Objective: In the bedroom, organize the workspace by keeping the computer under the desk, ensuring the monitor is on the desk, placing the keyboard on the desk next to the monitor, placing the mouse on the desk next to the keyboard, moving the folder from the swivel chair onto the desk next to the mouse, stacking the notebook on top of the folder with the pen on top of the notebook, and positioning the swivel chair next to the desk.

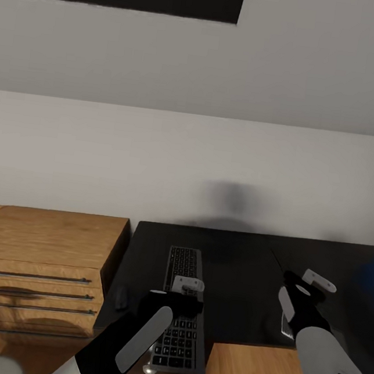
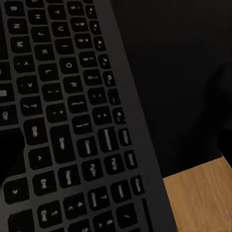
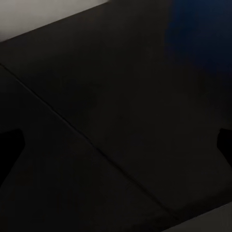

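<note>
Keyboard [image 1: 181,309]: a slim, dark grey frame with rows of small dark keys is seen lying flat on the black bench [image 1: 239,287], in the lower centre of the head view; its near end overhangs the bench's front edge.
Handling: it is judged light, rigid and thin, with a smooth frame that could slip; a hold across the short width at one end, or a push along the bench top, would suit it better than a pinch on the keys.
Long axis: it runs from the lower edge of the frame up towards the wall, so one short end points at the robot and the other at the wall.
Left claw [image 1: 188,285]: it is held just above the keyboard's middle; whether it is wide or narrow cannot be told. Key rows and the frame's edge are seen close up in the left wrist view [image 2: 72,121].
Right claw [image 1: 309,284]: it hovers over bare bench at the right; its opening cannot be told, and nothing is seen held in it.
Surroundings: an oak drawer unit [image 1: 36,268] stands at the lower left, touching the bench's end.
</note>
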Controlling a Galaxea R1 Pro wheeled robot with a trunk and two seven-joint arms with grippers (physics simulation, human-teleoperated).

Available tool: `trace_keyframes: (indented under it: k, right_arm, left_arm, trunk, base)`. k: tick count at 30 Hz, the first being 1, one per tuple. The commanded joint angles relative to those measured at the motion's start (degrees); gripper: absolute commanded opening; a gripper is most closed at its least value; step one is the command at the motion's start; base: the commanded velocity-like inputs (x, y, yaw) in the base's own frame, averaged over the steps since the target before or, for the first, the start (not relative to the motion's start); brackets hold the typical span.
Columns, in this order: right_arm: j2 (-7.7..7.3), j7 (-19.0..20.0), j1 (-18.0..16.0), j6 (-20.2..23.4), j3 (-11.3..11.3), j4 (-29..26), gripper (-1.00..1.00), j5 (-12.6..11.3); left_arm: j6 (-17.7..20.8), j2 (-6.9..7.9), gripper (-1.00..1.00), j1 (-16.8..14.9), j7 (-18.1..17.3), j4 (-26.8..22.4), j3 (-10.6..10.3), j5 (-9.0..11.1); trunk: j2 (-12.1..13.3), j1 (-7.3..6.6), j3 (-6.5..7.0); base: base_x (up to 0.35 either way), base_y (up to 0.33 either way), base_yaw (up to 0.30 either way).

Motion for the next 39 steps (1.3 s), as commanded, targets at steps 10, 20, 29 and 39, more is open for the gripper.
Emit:
trace_keyframes:
  k: [10,20,29,39]
  right_arm:
    - [-2.61,3.3,0.0,0.3,0.0,2.0,1.0,-0.4]
    - [-4.38,12.9,0.0,5.2,-0.1,3.7,1.0,-0.6]
    - [-5.72,16.8,0.0,13.6,-3.0,3.8,1.0,-0.8]
    - [-5.73,16.9,0.0,15.7,-3.8,3.7,1.0,-0.8]
  left_arm:
    - [0.0,0.01,1.0,-0.1,0.3,-0.1,-0.1,0.7]
    - [0.0,0.02,1.0,-0.1,0.5,-2.6,-0.2,0.6]
    - [0.1,0.18,1.0,-0.1,0.8,-7.0,-0.5,1.0]
    - [0.1,0.18,1.0,-0.1,0.8,-7.1,-0.5,1.0]
  trunk:
    - [0.0,0.01,-0.07]
    - [0.0,0.01,-0.07]
    - [-0.8,0.45,-0.42]
    - [-4.8,2.65,-2.22]
  base:
    - [0.198,-0.046,0.0]
    - [0.027,-0.007,0.0]
    - [0.0,0.0,0.0]
    - [0.0,0.0,0.0]
